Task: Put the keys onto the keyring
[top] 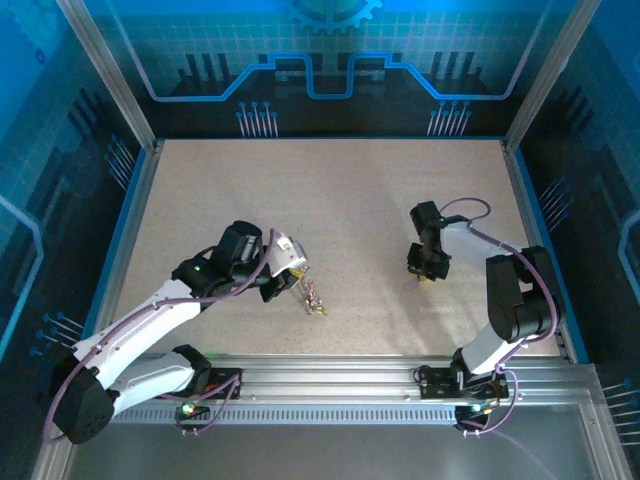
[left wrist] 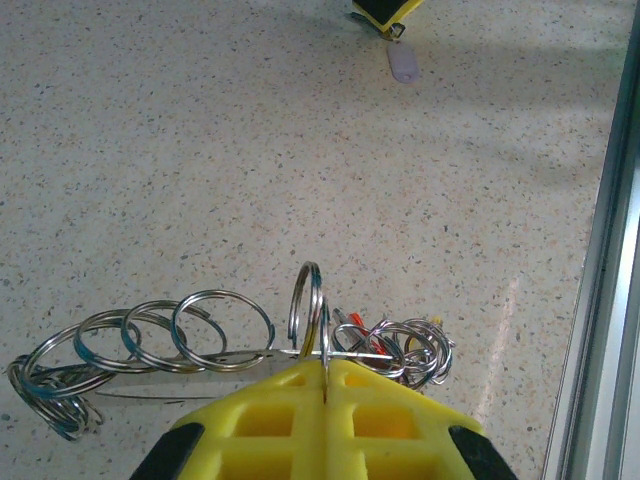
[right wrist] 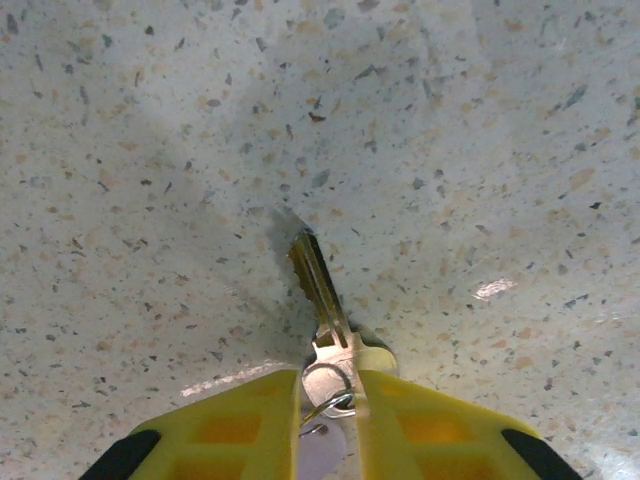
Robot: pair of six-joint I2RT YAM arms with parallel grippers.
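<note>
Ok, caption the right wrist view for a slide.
Right hand closing on a key's head, blade lying flat on the speckled table.

Speckled beige table (top: 350, 200): L yellow-fingered gripper (left wrist: 323, 370) left of centre, R yellow-fingered gripper (right wrist: 330, 385) right of centre, well apart. Grey steel wire keyring (left wrist: 308, 310) upright betw. L fingertips. Hanging from it, wrist view: chain of steel split rings (left wrist: 150, 340) to its left, ring cluster w/ red-headed key (left wrist: 362, 338) to its right. Brass-bladed metal key (right wrist: 318, 285) on table under R fingers, tip pointing away from them. Lilac oval tag (left wrist: 402, 62) just under R gripper.

Robotics laboratory work cell: speckled table (top: 340, 200) enclosed by aluminium frame posts (top: 107, 72) and blue circuit-pattern wall panels (top: 200, 40), with a slotted mounting rail (top: 330, 378) along its near edge.
</note>
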